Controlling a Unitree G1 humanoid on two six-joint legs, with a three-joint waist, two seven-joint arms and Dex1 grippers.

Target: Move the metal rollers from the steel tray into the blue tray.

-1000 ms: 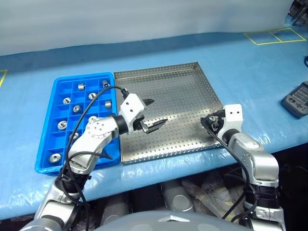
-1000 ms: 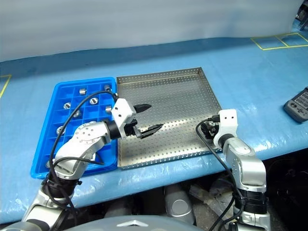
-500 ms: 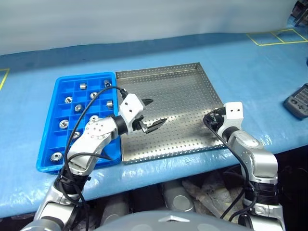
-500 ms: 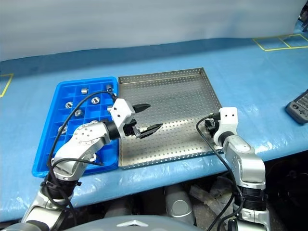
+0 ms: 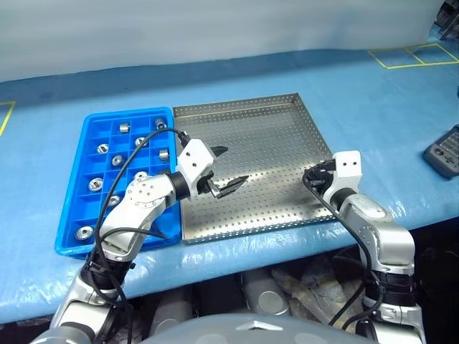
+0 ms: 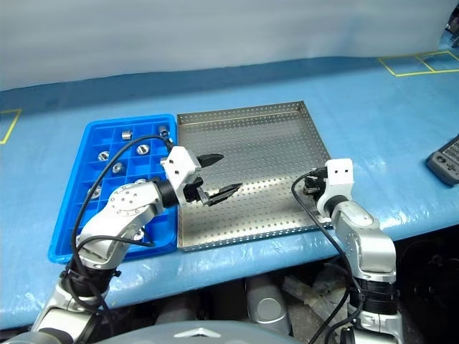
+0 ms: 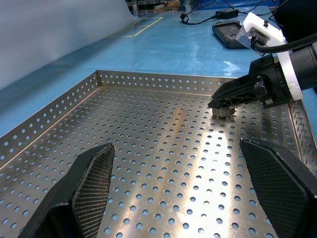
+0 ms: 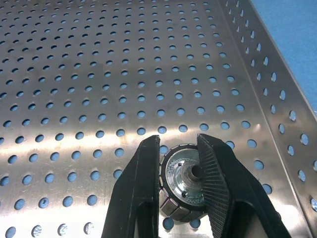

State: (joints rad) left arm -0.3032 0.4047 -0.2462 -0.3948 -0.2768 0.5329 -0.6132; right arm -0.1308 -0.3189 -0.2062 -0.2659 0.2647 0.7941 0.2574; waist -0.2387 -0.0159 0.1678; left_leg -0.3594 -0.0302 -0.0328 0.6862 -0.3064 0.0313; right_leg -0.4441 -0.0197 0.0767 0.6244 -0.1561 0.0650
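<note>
A blue-covered counter [image 5: 86, 301] was seen carrying the steel tray [image 5: 251, 136] and, touching its left rim, the blue tray [image 5: 72, 208]. The right gripper [image 8: 181, 173] was found low over the right part of the steel tray, near its right rim, with its fingers [image 8: 143, 183] pressed against both sides of a single metal roller [image 8: 185, 181]; the roller was pinched upright between them, its central hole facing up, and it was seen at or just above the perforated floor, though contact with the floor could not be judged. In the left wrist view the same roller [image 7: 223, 113] was seen under the tips of the right gripper [image 7: 225, 101]. The left gripper [image 5: 228, 170] was held above the left-middle part of the steel tray, pointing across it toward the right, with its fingers [image 7: 91, 183] spread wide and nothing between them. Other metal rollers [image 5: 95, 185] were seen lying in separate compartments of the blue tray, several in the far rows and one [image 5: 83, 233] in a near corner compartment. A dark handheld device [image 5: 445, 149] was seen lying on the counter well to the right of the steel tray, and yellow tape lines [image 5: 409, 54] were marked on the far right of the counter.
</note>
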